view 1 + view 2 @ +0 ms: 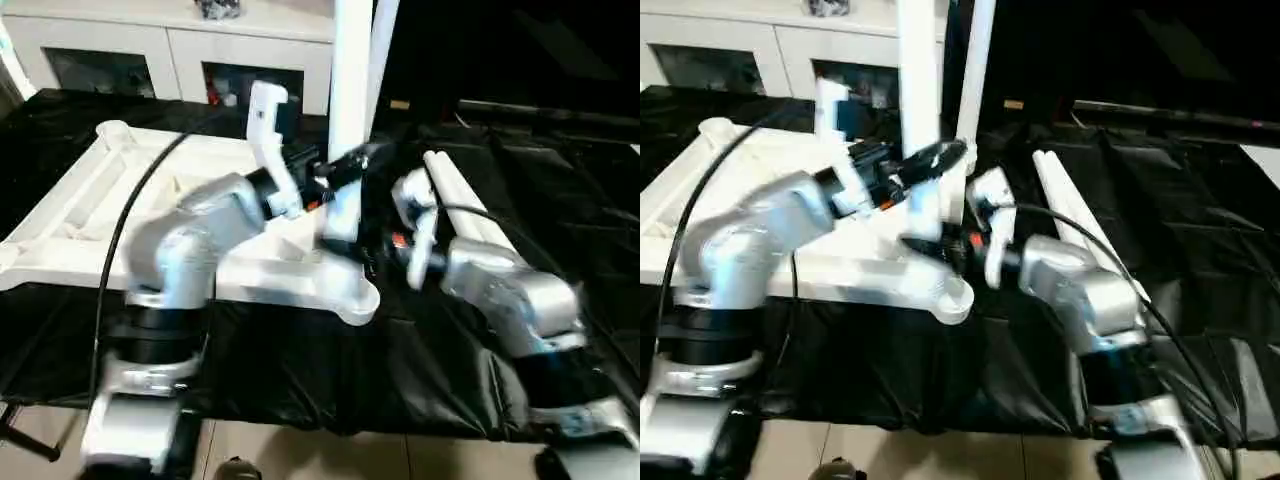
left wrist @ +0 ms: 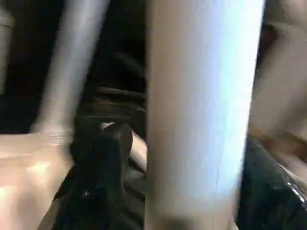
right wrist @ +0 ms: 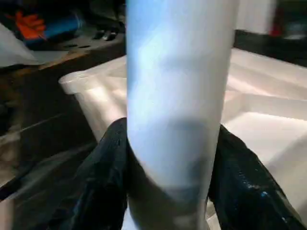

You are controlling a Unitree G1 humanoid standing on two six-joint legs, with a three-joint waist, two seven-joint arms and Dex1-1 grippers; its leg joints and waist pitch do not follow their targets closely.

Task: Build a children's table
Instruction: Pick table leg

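I saw four long round white tube legs: one upright leg (image 1: 349, 90) gripped between my right gripper (image 1: 345, 225)'s black fingers (image 3: 108, 187), my left gripper (image 1: 335, 172) parted around it, above the upturned white ribbed plastic tabletop (image 1: 90, 215); another upright leg (image 1: 978, 60) behind; two lying legs (image 1: 470, 210) beside.

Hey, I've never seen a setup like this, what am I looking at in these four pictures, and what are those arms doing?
This is a humanoid robot putting together a children's table. The two wide pictures come from cameras in its head, looking down over its silver forearms. The two close pictures come from a camera on each wrist.

On the black-covered surface lies the white tabletop, upside down, its ribs showing. An upright leg stands at its near corner socket. The right gripper has its black fingers on both sides of that leg. The left gripper is at the same leg higher up. The left one is open around it, not gripping.

Spare legs lie on the robot's right, and a white cabinet stands behind.
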